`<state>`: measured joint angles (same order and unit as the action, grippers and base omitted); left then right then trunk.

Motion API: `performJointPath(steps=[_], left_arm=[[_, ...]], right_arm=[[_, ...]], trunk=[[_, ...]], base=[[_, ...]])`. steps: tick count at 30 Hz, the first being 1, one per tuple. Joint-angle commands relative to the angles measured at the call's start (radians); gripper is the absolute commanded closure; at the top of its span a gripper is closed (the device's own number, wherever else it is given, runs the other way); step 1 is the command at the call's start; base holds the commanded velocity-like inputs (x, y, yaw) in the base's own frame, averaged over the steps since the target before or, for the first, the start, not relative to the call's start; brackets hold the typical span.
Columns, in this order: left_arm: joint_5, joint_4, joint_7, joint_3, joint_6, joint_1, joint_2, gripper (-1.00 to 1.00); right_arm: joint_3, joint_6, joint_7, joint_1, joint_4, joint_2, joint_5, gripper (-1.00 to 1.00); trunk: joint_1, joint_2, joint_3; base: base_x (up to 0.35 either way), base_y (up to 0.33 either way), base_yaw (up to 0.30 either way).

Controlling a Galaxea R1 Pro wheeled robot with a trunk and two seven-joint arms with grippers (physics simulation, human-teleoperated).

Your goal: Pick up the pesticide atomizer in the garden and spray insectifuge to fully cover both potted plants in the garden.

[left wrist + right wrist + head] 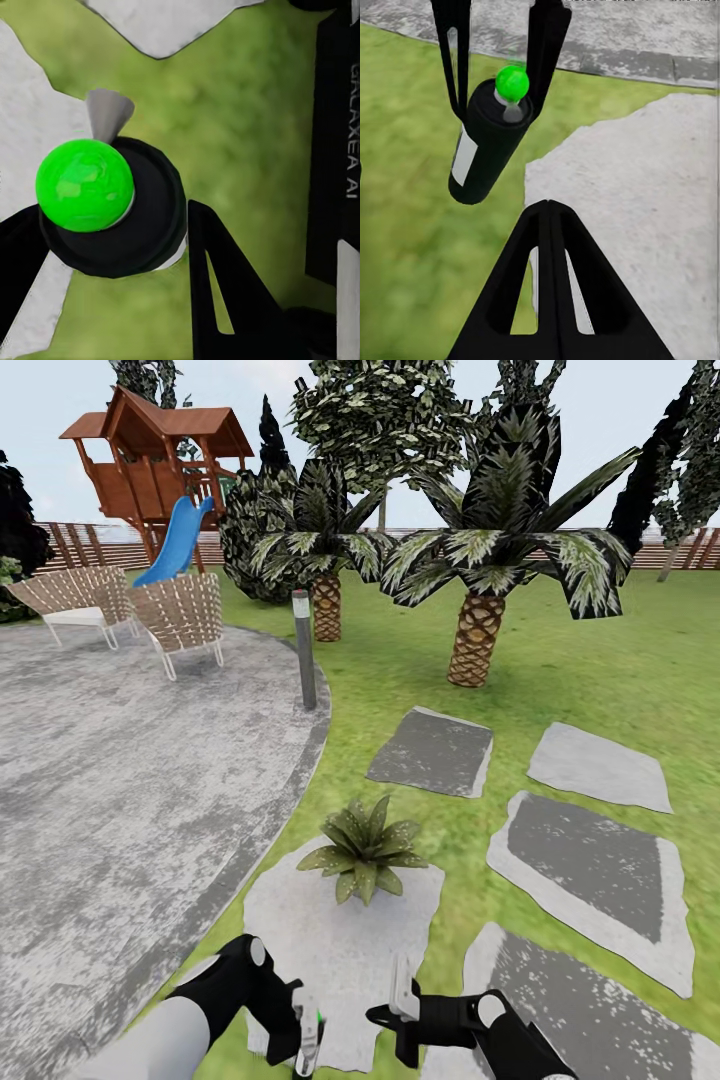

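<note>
My left gripper (300, 1028) is shut on the pesticide atomizer (308, 1048), a slim dark bottle with a white label, held upright low in the head view. Its round top shows bright green (84, 184). From the right wrist the bottle (487, 146) hangs between the left fingers (544, 52) over grass. My right gripper (400, 1000) floats just right of it, its fingers pressed together (547, 225) with nothing between them. One potted plant (365, 850), a speckled green rosette, sits on a pale stepping stone (330, 940) just ahead of both grippers. The second plant is out of view.
A round grey patio (120, 780) spreads to the left with two woven chairs (180, 615) and a grey bollard post (304, 650) at its rim. Two palms (475, 635) stand ahead. More stepping stones (590, 860) lie right. A wooden playhouse with blue slide (175, 545) and the fence stand behind.
</note>
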<state>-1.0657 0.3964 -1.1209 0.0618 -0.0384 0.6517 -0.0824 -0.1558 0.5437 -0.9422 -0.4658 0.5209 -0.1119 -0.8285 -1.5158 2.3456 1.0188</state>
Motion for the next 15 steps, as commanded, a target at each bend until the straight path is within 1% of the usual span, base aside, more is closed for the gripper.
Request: performJointPath(steps=[1,6,7,9,12,13,15], left_arm=[[-0.006,0.001,-0.002,0.001,-0.006,0.0,-0.006,1.0],[-0.007,0.001,0.008,0.001,-0.009,0.0,-0.029,1.0],[-0.007,0.001,0.012,0.001,-0.009,0.0,-0.033,1.0],[-0.006,0.001,0.022,0.001,-0.009,0.0,-0.039,1.0],[-0.003,0.001,0.054,0.001,-0.01,-0.001,-0.046,1.0],[-0.002,-0.016,0.069,0.001,-0.011,-0.001,-0.051,1.0],[0.0,-0.02,0.071,0.001,-0.012,-0.001,-0.053,1.0]], right_arm=[[-0.008,0.002,-0.006,-0.001,0.005,-0.002,-0.005,1.0],[-0.008,0.002,-0.006,-0.001,0.015,-0.004,-0.003,1.0],[-0.008,0.002,-0.006,-0.001,0.016,-0.011,-0.004,1.0],[-0.008,0.002,-0.006,-0.001,0.016,-0.018,-0.004,1.0],[-0.008,0.001,-0.006,-0.001,0.016,-0.024,-0.004,1.0],[-0.008,0.001,-0.006,-0.001,0.016,-0.028,-0.004,1.0],[-0.008,0.001,-0.006,-0.001,0.016,-0.029,-0.004,1.0]], trunk=[[0.0,0.0,0.001],[0.0,0.0,0.001],[0.0,0.0,0.001],[0.0,0.0,0.001],[0.0,0.0,0.001],[0.0,0.0,0.001],[0.0,0.0,0.001]], base=[[0.0,0.0,0.0],[0.0,0.0,0.0],[0.0,0.0,0.0],[0.0,0.0,0.0],[0.0,0.0,0.0],[0.0,0.0,0.0],[0.0,0.0,0.0]])
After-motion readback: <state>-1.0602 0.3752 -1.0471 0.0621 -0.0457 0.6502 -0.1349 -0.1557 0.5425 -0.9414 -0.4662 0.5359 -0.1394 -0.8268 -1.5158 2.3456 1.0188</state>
